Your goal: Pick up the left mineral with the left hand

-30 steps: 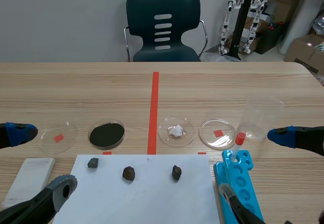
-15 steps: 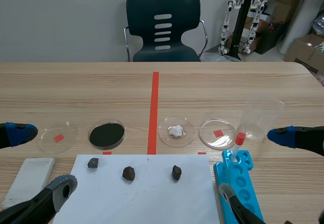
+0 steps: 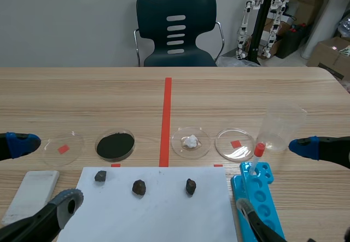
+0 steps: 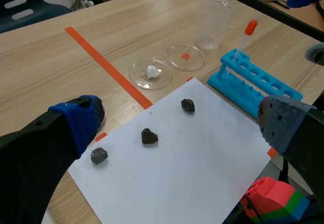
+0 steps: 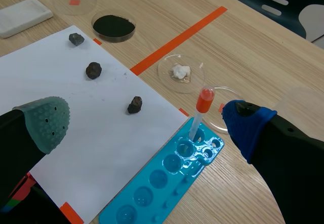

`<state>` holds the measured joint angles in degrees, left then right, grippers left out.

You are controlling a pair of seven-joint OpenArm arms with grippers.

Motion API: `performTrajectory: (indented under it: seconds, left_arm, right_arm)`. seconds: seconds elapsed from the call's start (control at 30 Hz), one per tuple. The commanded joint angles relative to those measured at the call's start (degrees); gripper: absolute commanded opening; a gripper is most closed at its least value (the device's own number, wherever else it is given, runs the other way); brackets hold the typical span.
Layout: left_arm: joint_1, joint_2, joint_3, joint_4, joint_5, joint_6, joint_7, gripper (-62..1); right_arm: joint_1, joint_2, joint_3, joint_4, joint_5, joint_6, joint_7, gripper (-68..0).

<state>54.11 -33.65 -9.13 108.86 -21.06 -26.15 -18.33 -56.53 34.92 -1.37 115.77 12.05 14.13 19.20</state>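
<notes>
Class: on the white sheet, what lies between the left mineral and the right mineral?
The middle mineral, a dark lump, lies between the left mineral and the right mineral; the scene view shows it best.

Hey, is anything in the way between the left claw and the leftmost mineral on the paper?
Nothing visible. The left claw is open, and the left mineral lies uncovered on the white paper with only bare paper around it.

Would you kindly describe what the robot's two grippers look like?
The left gripper and the right gripper are both black, each with two thick, rounded fingers. Each finger ends in a soft dotted pad. On each gripper one finger carries a blue pad and the other a grey-green pad. No cables or markings show.
</notes>
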Motion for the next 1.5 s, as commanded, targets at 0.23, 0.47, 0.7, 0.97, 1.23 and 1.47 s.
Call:
performTrajectory:
  seconds: [0.23,0.47,0.7,0.97,1.23,1.47]
  left_arm:
    - [-0.04,0.28,0.11,0.5,-0.55,-0.13,-0.02,1.4]
    - [-6.14,0.28,1.03,0.5,-1.01,-0.11,15.58,1.4]
    - [-14.8,0.31,6.49,0.48,-7.45,6.69,33.0,1.4]
    - [-25.38,0.31,16.7,-0.07,-10.58,28.46,45.4,1.4]
    - [-36.24,1.62,24.65,-5.86,-18.73,44.96,51.49,1.4]
    - [-43.65,6.38,26.64,-10.91,-18.36,48.09,62.05,1.4]
  right_arm:
    - [0.35,-0.02,0.33,0.24,0.37,-0.2,0.66,-3.7]
    - [0.35,-0.02,0.33,0.24,0.37,-0.2,0.66,-3.7]
    - [0.35,-0.02,0.33,0.24,0.37,-0.2,0.66,-3.7]
    - [0.35,-0.02,0.33,0.24,0.37,-0.2,0.66,-3.7]
    - [0.35,-0.02,0.33,0.24,0.37,-0.2,0.66,-3.7]
    - [0.35,-0.02,0.33,0.24,0.37,-0.2,0.66,-3.7]
